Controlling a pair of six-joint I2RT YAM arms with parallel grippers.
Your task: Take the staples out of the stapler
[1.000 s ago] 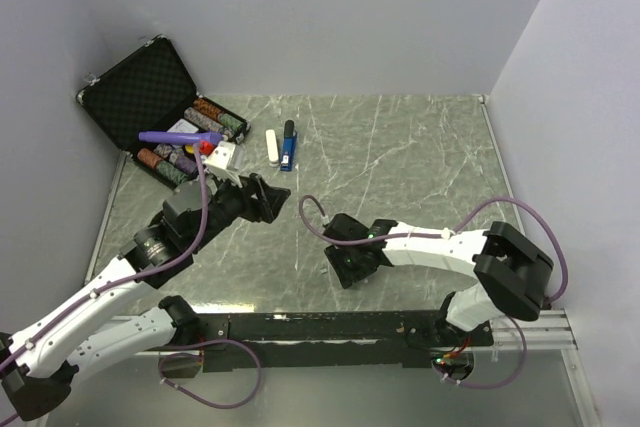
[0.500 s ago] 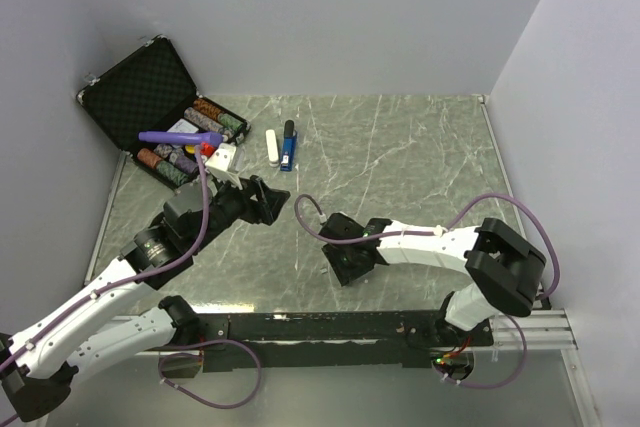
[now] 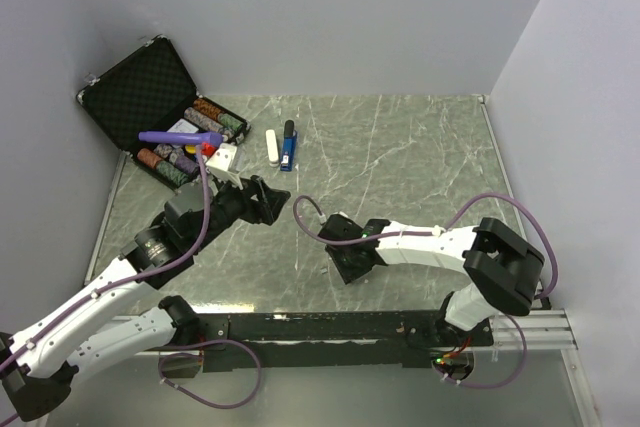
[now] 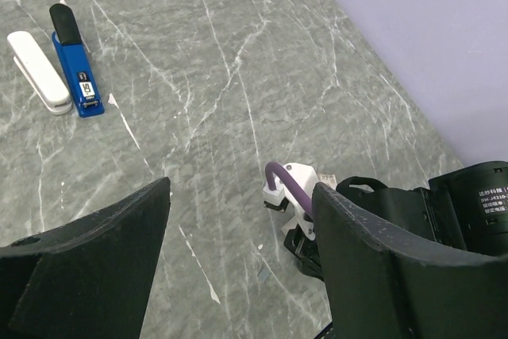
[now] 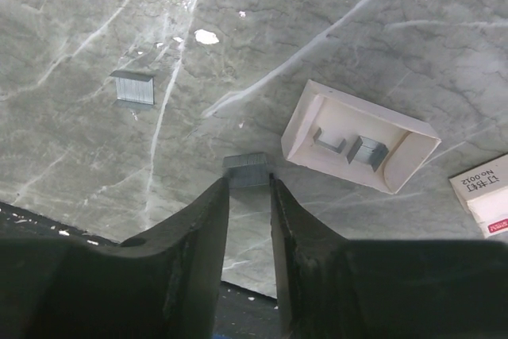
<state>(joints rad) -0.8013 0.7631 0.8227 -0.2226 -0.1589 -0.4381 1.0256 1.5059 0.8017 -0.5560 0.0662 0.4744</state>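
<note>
The blue stapler (image 3: 288,148) with a black top lies shut at the back of the table, beside a white oblong bar (image 3: 272,147). Both show in the left wrist view, the stapler (image 4: 75,61) at top left. My left gripper (image 3: 272,197) is open and empty above the table, in front of the stapler; its jaws stand wide apart in the left wrist view (image 4: 242,192). My right gripper (image 3: 352,265) is low near the front middle of the table. In its wrist view it (image 5: 248,180) is shut on a short grey staple strip (image 5: 247,169) at the fingertips.
Another staple strip (image 5: 132,87) lies on the marble. A small white tray (image 5: 302,136) holds two staple pieces, with a staple box (image 5: 484,196) beside it. An open black case (image 3: 135,92) of poker chips and a purple tube (image 3: 180,137) sit at back left.
My right arm's elbow has shifted slightly left and the gripper has settled a little. The left arm and the stapler have not moved.
</note>
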